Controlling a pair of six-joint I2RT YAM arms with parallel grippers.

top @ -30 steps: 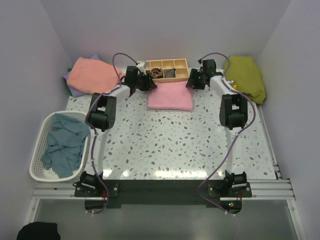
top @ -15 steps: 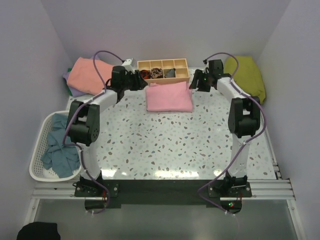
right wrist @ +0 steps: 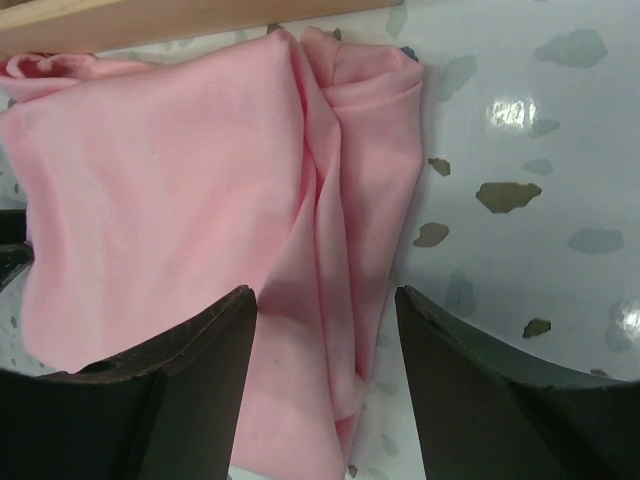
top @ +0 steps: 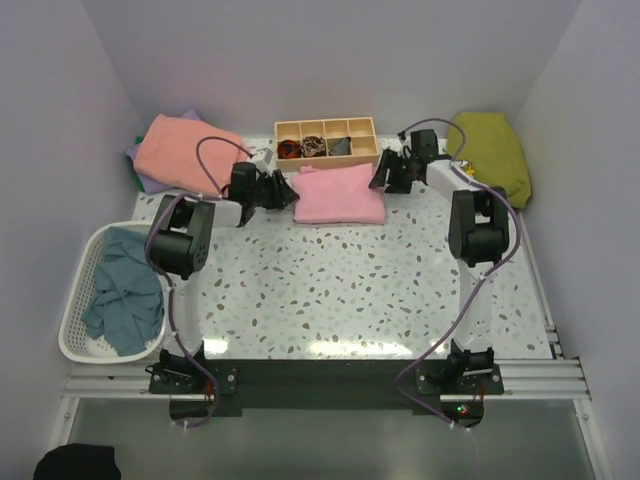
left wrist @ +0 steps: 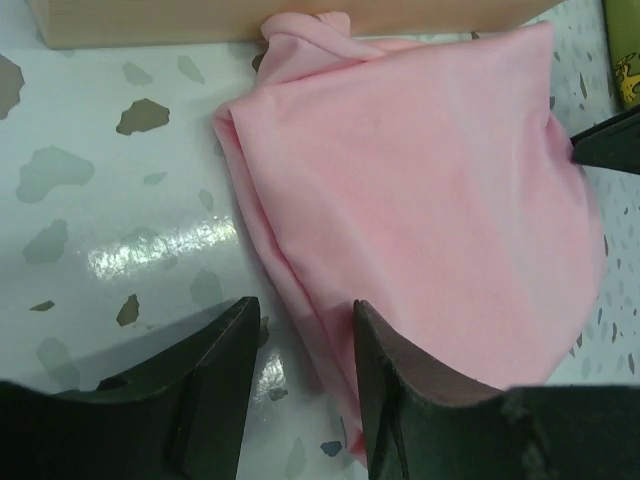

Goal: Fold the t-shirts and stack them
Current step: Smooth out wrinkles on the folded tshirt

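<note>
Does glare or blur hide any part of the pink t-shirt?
Left wrist: a glare streak on the table, beside the pink t-shirt, not on it. Right wrist: a glare spot on bare table, shirt unhidden. Top external: a pale reflection band near the near edge.

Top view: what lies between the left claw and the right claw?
Only the folded light pink t-shirt lies there, reaching from the left claw to the right claw; the top view shows it.
</note>
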